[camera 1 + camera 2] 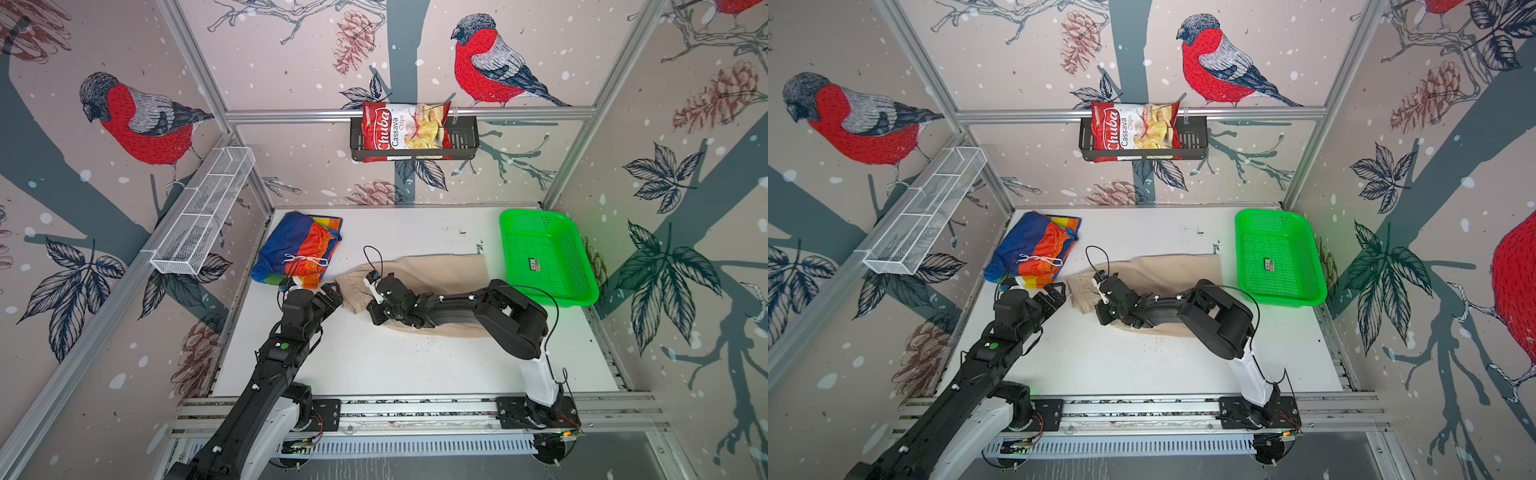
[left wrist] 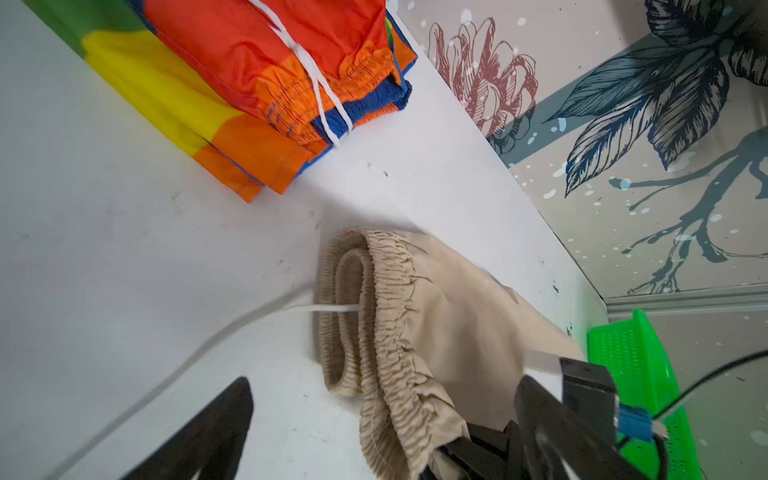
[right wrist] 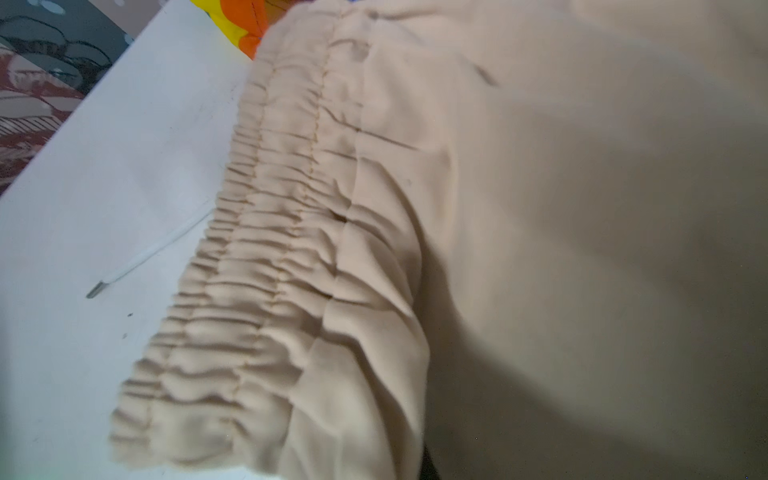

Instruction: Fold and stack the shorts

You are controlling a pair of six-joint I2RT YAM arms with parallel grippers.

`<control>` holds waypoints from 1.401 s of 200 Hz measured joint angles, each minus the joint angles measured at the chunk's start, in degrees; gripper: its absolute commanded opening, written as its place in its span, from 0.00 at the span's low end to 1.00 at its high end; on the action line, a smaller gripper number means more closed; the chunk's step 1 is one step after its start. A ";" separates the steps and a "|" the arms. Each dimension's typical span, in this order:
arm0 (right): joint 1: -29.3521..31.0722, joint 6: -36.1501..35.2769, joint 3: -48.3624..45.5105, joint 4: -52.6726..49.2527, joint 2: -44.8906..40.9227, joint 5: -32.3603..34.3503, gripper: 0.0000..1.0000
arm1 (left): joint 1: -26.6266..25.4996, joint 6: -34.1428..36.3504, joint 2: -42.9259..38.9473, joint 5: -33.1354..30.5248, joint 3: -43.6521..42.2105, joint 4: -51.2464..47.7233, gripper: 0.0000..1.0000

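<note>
Beige shorts: right gripper pinched shut on waistband, left gripper wide open alongside. Risk: pinch takes one layer only, so the fold skews

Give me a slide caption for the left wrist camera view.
Folded rainbow-striped shorts lie near the beige shorts, whose white drawstring trails across the table.

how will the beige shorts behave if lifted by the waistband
Probably floppy: the beige shorts lie limp and creased, so the legs would likely sag. Likely light, being thin cloth. The loose white drawstring may dangle and snag.
</note>
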 measured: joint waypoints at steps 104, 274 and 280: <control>-0.11 4.55 -6.82 6.91 -4.68 -6.01 0.00 | 0.20 -6.12 19.96 15.69 -6.27 25.66 0.78; -3.54 9.20 -20.79 -2.10 -26.16 5.92 0.05 | 0.20 9.60 16.35 10.49 13.77 1.01 0.00; -3.50 9.77 -21.09 -2.60 -25.27 5.81 0.04 | 0.20 9.97 16.33 10.43 14.25 0.44 0.00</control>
